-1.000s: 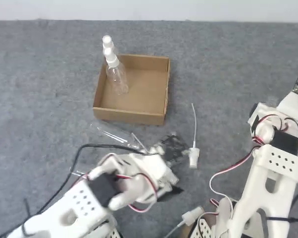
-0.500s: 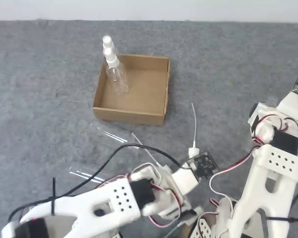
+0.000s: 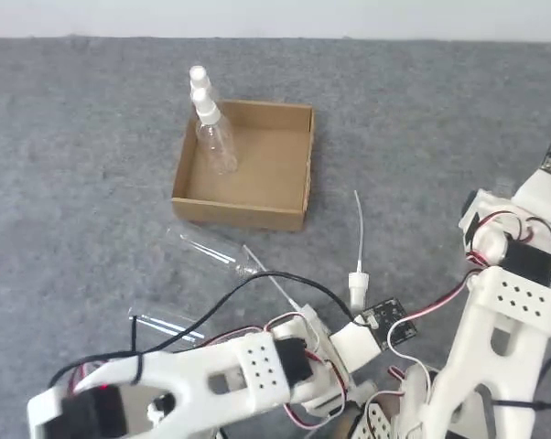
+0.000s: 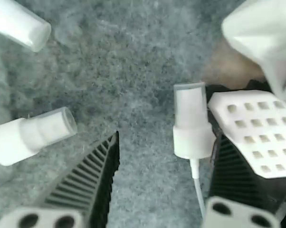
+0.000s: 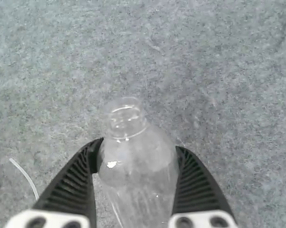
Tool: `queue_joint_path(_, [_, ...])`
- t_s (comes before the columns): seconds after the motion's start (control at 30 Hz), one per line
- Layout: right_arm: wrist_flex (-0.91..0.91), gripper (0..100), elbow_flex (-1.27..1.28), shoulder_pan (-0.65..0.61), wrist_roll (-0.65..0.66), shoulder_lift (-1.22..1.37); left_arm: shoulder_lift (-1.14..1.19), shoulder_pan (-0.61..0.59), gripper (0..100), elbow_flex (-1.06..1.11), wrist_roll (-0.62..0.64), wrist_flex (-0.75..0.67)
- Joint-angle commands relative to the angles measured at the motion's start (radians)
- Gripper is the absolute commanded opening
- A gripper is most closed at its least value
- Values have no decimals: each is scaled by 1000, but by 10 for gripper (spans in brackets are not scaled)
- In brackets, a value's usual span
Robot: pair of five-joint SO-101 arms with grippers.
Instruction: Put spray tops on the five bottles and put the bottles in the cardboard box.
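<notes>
Two grips to call: your left tool (image 4: pixel 164 152) gapes wide around a white plastic spray top (image 4: pixel 191 128) lying on the grey desk (image 4: pixel 133 61). Your right tool (image 5: pixel 136 151) is clamped on a clear, uncapped plastic bottle (image 5: pixel 128 124).

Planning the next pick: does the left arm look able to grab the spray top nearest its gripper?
Probably yes: the left gripper is open, the spray top lies inside its opening, and nothing covers it.

Soft, even light covers the grey tabletop (image 3: pixel 92 183). Shadows are faint, with a thin one inside the cardboard box (image 3: pixel 239 212) at mid-frame. Small glints dot the bottle (image 5: pixel 136 164).
</notes>
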Motion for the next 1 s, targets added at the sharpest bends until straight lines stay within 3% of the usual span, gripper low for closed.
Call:
queue_joint_path(0.0, [-22,9,-6,15,0,-44,98,3,294,-111,12,20])
queue_joint_path(0.13, [-22,9,-6,15,2,-44,226,0,289,-206,12,74])
queue_joint_path(0.33, [-22,9,-6,15,2,-42,341,0,173,-300,3,126])
queue_joint_path(0.63, [-22,9,-6,15,23,-42,348,2,164,-311,-25,141])
queue_joint_path(0.97, [-22,9,-6,15,28,-42,347,0,70,-329,-77,163])
